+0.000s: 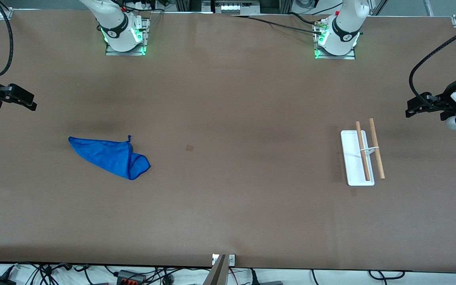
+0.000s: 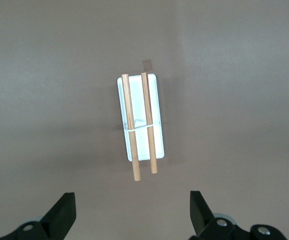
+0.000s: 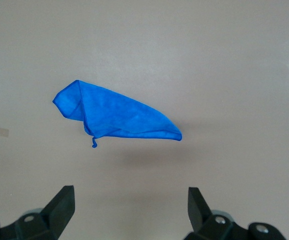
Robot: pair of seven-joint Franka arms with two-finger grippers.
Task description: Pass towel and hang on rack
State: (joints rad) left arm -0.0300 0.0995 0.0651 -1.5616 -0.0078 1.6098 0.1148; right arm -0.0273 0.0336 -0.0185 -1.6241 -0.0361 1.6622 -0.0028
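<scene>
We start with the towel lying crumpled on the desk toward the right arm's end, well apart from the rack, which stands toward the left arm's end. The right gripper hangs above the desk near the towel, jaws apart and empty; the left gripper waits above the desk near the rack, jaws likewise apart. We advise pinching the towel at a raised fold, since flat cloth resists pickup. The desk is brown and matte; cables run along its edges.
</scene>
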